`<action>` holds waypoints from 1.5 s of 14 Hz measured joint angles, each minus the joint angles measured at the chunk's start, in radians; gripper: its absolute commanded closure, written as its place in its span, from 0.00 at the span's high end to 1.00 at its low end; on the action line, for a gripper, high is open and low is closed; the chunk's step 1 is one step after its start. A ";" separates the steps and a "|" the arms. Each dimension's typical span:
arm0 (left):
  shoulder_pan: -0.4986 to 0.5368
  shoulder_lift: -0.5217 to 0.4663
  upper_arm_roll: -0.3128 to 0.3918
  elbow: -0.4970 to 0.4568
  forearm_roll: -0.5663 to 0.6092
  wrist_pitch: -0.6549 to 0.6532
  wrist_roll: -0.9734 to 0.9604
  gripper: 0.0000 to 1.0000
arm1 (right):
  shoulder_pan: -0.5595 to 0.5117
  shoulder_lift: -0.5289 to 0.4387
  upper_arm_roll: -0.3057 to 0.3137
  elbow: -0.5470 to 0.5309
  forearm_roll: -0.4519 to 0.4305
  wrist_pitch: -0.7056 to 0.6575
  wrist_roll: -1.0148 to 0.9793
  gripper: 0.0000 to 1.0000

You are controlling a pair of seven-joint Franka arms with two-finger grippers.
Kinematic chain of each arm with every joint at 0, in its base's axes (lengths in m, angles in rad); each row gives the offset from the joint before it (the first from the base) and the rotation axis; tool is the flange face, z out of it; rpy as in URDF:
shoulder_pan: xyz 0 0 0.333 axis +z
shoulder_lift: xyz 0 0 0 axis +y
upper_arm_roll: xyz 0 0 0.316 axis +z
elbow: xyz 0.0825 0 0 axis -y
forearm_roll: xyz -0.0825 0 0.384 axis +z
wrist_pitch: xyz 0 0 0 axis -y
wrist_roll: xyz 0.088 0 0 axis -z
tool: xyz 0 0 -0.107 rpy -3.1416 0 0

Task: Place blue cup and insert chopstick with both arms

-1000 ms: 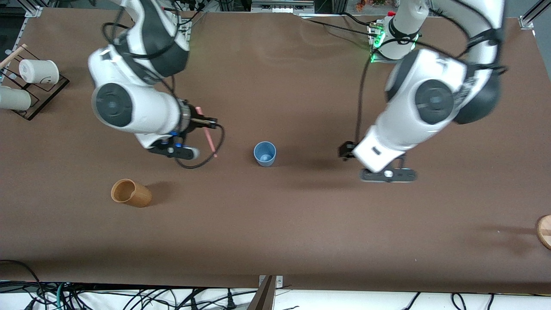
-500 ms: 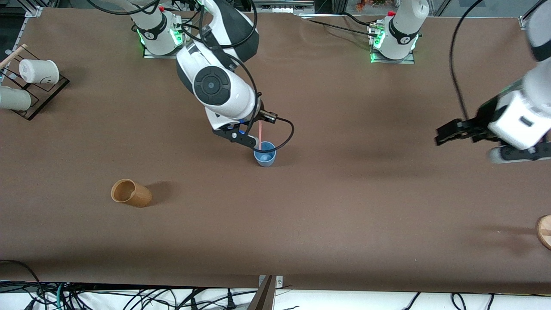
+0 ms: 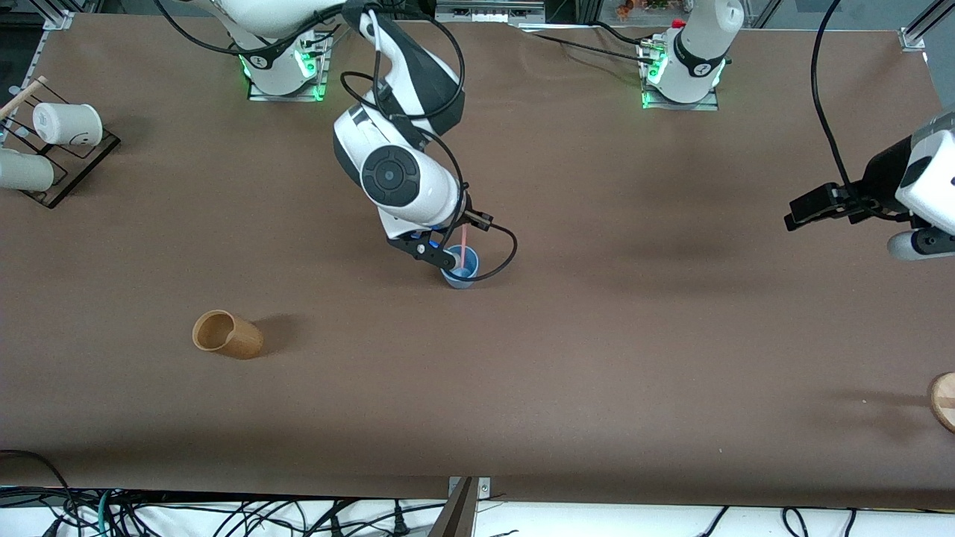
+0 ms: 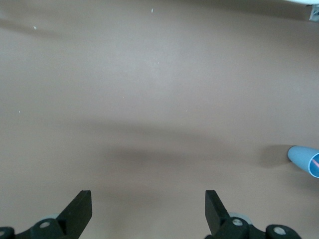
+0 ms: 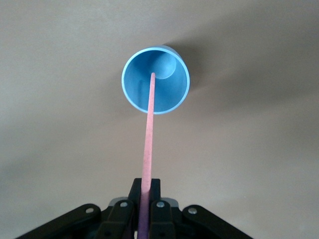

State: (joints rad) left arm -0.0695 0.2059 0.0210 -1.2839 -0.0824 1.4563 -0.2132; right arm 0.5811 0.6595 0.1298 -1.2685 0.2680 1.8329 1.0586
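The light-blue cup stands upright at the table's middle; it also shows in the right wrist view and small in the left wrist view. My right gripper is over the cup, shut on the pale-pink chopstick. In the right wrist view my right gripper holds the chopstick, whose tip reaches into the cup's mouth. My left gripper is open and empty, over bare table at the left arm's end; its fingers show wide apart.
A tan-brown cup stands upright on the table toward the right arm's end, nearer the front camera. A rack with white cups stands at that end's edge. A wooden disc sits at the left arm's edge.
My right gripper carried the chopstick from beside the cup to over it, and the tip entered the cup. My left arm swung away toward its end of the table.
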 measured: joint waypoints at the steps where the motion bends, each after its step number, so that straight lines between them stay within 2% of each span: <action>1: 0.002 -0.021 0.002 0.000 0.000 0.000 0.000 1.00 | -0.003 0.003 -0.001 -0.005 0.000 0.011 0.000 1.00; 5: 0.023 -0.057 0.009 -0.010 0.005 -0.002 0.129 1.00 | -0.042 -0.031 -0.010 0.003 -0.015 0.031 0.001 1.00; 8: 0.031 -0.058 0.010 -0.029 0.005 -0.002 0.154 1.00 | -0.128 -0.132 -0.017 0.007 -0.076 -0.036 -0.042 1.00; 11: 0.031 -0.082 0.010 -0.074 0.005 -0.003 0.162 1.00 | -0.268 -0.268 -0.022 -0.018 -0.124 -0.154 -0.326 1.00; 16: 0.033 -0.093 0.010 -0.110 0.005 -0.003 0.186 1.00 | -0.560 -0.544 -0.029 -0.237 -0.231 -0.218 -0.978 1.00; 18: 0.033 -0.093 0.009 -0.111 0.005 -0.003 0.186 1.00 | -0.608 -0.595 -0.035 -0.286 -0.274 -0.217 -1.121 1.00; 21: 0.033 -0.093 0.009 -0.111 0.005 -0.003 0.186 1.00 | -0.611 -0.606 -0.032 -0.305 -0.331 -0.215 -1.158 1.00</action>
State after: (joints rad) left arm -0.0361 0.1133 0.0301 -1.3944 -0.0773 1.4537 -0.0267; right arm -0.0298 0.0539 0.0977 -1.5737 -0.0632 1.6184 -0.0992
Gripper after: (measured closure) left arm 0.000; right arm 0.000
